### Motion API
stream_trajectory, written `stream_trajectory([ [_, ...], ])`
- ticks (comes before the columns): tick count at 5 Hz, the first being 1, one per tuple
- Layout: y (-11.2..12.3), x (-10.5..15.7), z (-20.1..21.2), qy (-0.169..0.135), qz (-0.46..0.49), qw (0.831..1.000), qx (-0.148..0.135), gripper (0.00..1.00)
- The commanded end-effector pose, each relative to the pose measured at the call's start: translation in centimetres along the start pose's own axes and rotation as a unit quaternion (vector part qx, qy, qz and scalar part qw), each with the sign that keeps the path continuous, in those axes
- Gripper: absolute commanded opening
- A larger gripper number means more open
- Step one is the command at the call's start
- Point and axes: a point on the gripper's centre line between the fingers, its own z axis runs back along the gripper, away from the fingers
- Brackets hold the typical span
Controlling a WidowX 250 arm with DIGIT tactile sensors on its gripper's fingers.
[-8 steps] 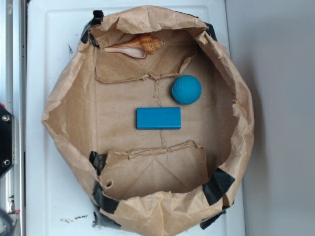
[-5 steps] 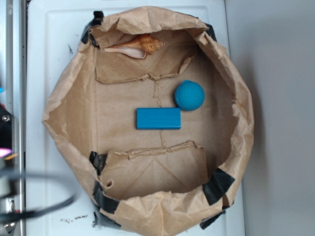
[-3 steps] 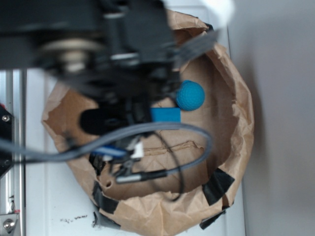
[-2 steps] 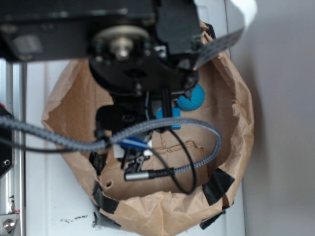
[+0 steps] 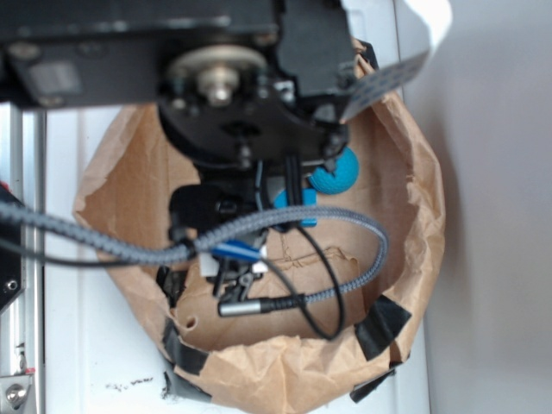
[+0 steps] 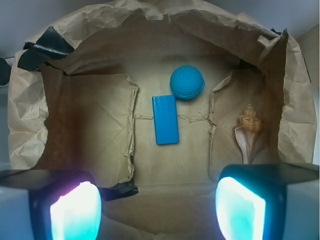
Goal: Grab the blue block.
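From the exterior view, my arm blocks most of the paper bag [image 5: 405,216], which sits on the white counter [image 5: 86,345]. I see only a sliver of the blue block [image 5: 304,205] below the wrist, with the blue ball [image 5: 338,171] just beside it. I cannot place the tool's fingertips here. The loose grey cable [image 5: 345,259] hangs into the bag; I judge it could drag on the crumpled rim or brush the contents on descent.

From the wrist view, the tool [image 6: 157,207] is spread wide and holds nothing, both fingers glowing at the bottom corners. The blue block [image 6: 165,119] lies flat on the bag floor, centred between them but well ahead, long axis pointing away from me. The blue ball [image 6: 187,82] sits at its far end, touching or nearly so. The main risk, I think, is overshooting and nudging the ball, or closing on it instead. There is open floor on both long sides of the block; the seashell [image 6: 249,131] lies well to the right by the wall. The folded flaps either side narrow the lane somewhat.
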Motion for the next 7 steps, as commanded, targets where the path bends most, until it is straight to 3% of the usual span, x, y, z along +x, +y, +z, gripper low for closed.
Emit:
stream_trajectory([
  [1,0.7,0.4,-7.8,-0.034,-0.091,0.995,0.036,1.0],
  [3,1.1,2.6,-12.9,-0.023,-0.091,0.994,0.049,1.0],
  [4,1.5,3.5,-13.5,-0.017,-0.078,0.995,0.054,1.0],
  [5,1.5,3.9,-13.1,-0.009,-0.06,0.997,0.039,1.0],
  [7,1.7,4.3,-15.0,-0.003,-0.041,0.998,0.049,1.0],
])
